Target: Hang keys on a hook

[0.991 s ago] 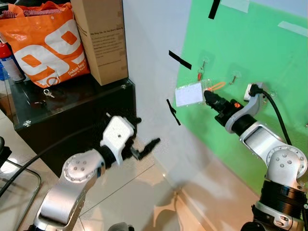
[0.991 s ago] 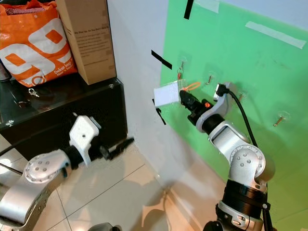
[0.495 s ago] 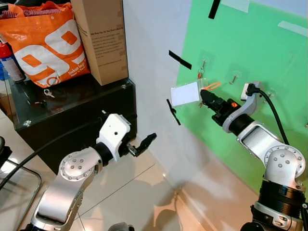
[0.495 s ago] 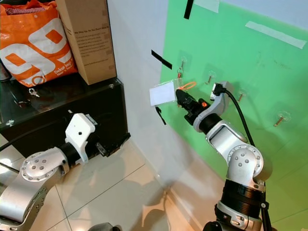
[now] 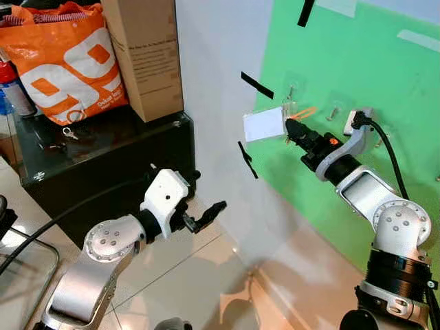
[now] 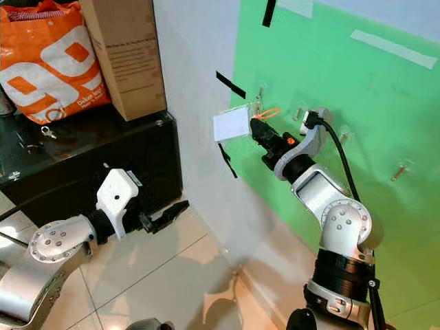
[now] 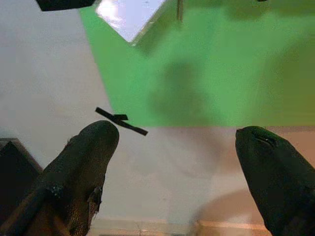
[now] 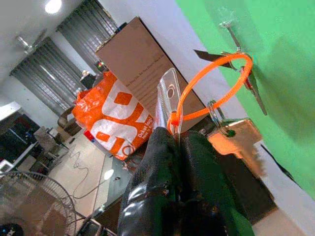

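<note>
Keys (image 8: pixel 231 135) on a floppy orange loop (image 8: pixel 211 88) look light and swingy; right gripper (image 8: pixel 178 140) pinches the loop's knot shut near the hook (image 8: pixel 231 30). Left gripper (image 7: pixel 177 147) gapes wide, empty.

keys (image 8: pixel 231 137) w/ orange loop, near hook (image 8: pixel 229 29)

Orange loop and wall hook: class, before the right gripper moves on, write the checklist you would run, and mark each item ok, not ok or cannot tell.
1. Right gripper shut on the key bundle: ok.
2. Orange loop open, untwisted: ok.
3. Hook free of other items: ok.
4. Loop over the hook tip: not ok; in the right wrist view the hook lies beyond the loop's far edge.
5. Key and white tag hanging free of the wall: cannot tell.
6. Left gripper low, away from the hooks: ok.
</note>
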`<state>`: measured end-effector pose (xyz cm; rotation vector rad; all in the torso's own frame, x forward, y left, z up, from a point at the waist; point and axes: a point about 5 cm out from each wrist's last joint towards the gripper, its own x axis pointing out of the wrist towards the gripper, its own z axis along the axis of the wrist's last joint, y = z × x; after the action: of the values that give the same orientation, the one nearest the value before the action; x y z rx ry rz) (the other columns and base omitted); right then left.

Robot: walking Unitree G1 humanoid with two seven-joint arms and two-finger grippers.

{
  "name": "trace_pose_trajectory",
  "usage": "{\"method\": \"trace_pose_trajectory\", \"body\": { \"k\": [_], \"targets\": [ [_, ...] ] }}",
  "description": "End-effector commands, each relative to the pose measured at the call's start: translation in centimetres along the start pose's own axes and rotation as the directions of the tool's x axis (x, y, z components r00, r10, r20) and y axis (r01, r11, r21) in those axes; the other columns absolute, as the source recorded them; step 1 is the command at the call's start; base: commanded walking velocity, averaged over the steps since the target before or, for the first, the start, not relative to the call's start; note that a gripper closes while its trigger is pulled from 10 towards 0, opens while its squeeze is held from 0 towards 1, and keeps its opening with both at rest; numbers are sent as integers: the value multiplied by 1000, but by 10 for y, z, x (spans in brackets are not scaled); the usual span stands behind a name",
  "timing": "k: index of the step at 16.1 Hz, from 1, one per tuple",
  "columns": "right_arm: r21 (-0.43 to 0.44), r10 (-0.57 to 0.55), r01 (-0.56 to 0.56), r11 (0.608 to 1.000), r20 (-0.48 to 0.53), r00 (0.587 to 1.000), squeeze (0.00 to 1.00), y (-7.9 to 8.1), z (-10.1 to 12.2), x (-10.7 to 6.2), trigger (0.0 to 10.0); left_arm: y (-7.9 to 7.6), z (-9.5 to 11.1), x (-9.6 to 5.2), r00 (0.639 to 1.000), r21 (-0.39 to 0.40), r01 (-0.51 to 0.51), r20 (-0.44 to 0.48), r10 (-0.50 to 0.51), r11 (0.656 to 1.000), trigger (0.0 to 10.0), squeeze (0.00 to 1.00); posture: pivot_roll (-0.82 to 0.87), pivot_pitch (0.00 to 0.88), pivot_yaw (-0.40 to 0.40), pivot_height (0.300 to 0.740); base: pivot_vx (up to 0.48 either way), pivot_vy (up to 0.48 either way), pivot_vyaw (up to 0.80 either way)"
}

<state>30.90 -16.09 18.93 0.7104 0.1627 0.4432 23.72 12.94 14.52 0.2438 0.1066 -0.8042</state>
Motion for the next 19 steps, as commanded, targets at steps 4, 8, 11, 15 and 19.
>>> {"method": "trace_pose_trajectory", "body": {
  "k": [4, 8, 11, 15, 19],
  "targets": [
    [13, 23, -23, 1000, 40, 999, 0, 2, 8, 6, 10000, -5, 3, -2, 999, -2, 35, 14, -35, 999, 10000, 0, 27, 0, -2, 740, 0, 0, 0],
    [33, -9, 7, 999, 68, 998, 0, -7, 11, 1, 10000, -3, 11, -3, 994, -37, 39, 100, -35, 999, 10000, 0, 24, 0, 5, 740, 0, 0, 0],
    [47, -30, 26, 999, 82, 996, 0, -12, 10, -4, 10000, -3, 12, -3, 993, -39, 56, 107, -52, 998, 10000, 0, 24, 0, 8, 740, 0, 0, 0],
    [85, -70, 63, 994, 90, 993, 0, -20, 5, -15, 10000, -3, 15, -4, 992, -41, 59, 110, -54, 997, 10000, 0, 23, 0, 10, 740, 0, 0, 0],
    [127, -112, 98, 987, 103, 988, 0, -31, 0, -24, 10000, -3, 18, -4, 992, -41, 64, 111, -59, 997, 10000, 0, 22, 0, 18, 740, 0, 0, 0]
  ]
}}
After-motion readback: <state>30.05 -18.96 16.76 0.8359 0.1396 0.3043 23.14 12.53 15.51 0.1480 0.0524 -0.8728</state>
